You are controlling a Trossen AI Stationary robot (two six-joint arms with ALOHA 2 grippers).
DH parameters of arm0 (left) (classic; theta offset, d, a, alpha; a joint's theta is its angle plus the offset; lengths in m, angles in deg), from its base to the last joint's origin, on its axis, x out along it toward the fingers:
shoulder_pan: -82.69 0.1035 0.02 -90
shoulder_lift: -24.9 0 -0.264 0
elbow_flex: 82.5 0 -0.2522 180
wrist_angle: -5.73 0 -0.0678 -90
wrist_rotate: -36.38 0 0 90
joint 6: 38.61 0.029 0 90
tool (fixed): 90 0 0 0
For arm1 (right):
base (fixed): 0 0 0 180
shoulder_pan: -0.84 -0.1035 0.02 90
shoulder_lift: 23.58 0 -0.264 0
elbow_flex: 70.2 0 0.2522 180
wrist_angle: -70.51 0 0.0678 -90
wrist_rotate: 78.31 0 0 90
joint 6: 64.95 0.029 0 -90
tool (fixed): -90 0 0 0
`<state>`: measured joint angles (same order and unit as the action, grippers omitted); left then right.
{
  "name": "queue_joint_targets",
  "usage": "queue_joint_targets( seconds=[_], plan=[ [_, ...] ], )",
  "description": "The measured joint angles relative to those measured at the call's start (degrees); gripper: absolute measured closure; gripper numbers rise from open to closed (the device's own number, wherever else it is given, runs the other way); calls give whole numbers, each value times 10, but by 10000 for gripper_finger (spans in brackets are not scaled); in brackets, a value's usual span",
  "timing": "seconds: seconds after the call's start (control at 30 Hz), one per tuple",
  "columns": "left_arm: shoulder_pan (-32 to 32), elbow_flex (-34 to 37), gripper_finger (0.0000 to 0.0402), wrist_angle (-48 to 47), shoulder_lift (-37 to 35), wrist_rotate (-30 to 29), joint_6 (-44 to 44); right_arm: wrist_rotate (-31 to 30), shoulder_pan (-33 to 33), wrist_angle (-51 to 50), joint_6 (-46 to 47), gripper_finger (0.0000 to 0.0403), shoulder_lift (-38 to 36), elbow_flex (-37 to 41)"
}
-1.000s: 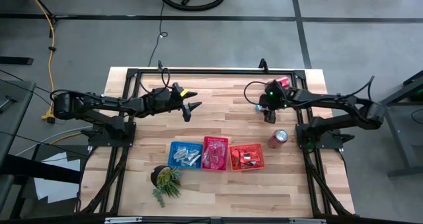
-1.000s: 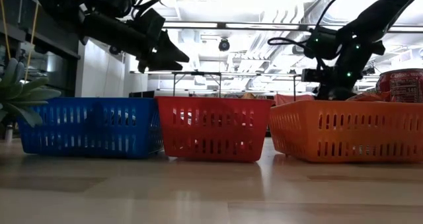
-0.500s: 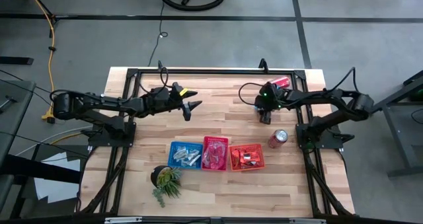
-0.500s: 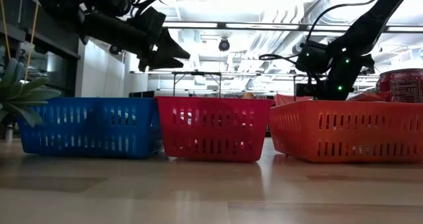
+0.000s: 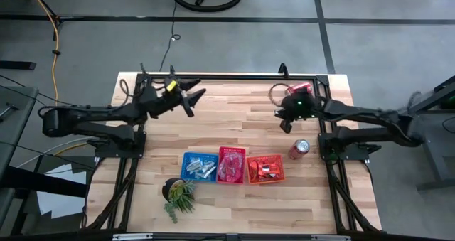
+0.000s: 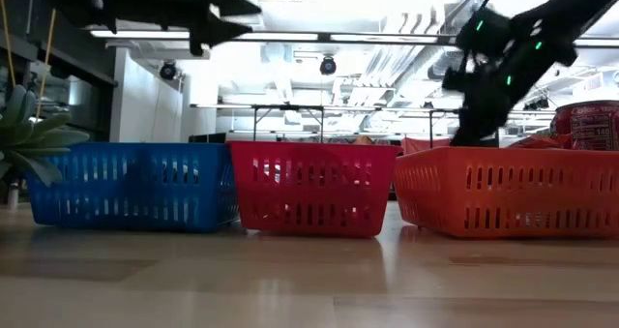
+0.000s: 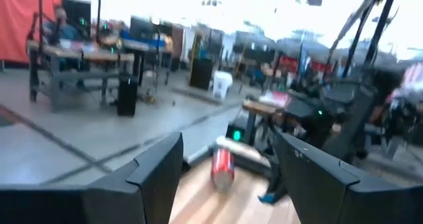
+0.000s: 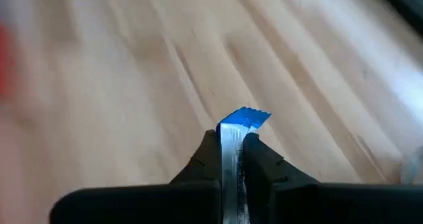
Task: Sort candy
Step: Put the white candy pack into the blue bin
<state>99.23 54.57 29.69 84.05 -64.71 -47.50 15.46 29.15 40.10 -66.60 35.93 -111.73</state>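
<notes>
My right gripper [image 5: 286,125] [image 8: 231,135] hovers over the far right part of the table, shut on a blue and silver candy packet [image 8: 243,119]. My left gripper [image 5: 190,102] [image 7: 228,137] hangs open and empty, high over the far left part of the table. Near the front edge stand three baskets in a row: blue [image 5: 189,158], red [image 5: 231,150] and orange [image 5: 264,158]. Each has candy packets lying in it: silvery ones [image 5: 205,170], pink ones [image 5: 229,168] and red-orange ones [image 5: 264,171]. My right gripper pinches the flat packet between its two fingers. The packet's blue crimped end [image 8: 246,117] sticks out past the fingertips, and its silver body [image 8: 231,164] runs back between them. The fingers slant down toward the table.
An upright red soda can [image 5: 298,148] stands just right of the orange basket. Another can [image 5: 303,88] lies near the far right corner. A small potted plant [image 5: 178,193] sits at the front left. Bare wood lies between the arms and the baskets.
My right gripper has shut on the blue and silver packet at the far right and risen a little with it. My left gripper, still open, has gone up and toward the table's far left.
</notes>
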Motion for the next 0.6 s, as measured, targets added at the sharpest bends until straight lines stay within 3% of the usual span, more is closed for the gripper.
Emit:
queue_joint_targets(
  seconds=[0.17,0.3,0.43,0.6],
  plan=[
    [0,0,170,1,-35,0,-40,62,-38,41,98,397,-110,0],
    [0,0,170,0,-39,8,-124,68,-81,105,152,398,-156,0],
    [-8,0,170,-1,-19,23,-179,68,-129,200,188,400,-154,-1],
    [-47,-8,170,-4,37,26,-167,68,-178,370,212,400,-94,-1]
  ],
)
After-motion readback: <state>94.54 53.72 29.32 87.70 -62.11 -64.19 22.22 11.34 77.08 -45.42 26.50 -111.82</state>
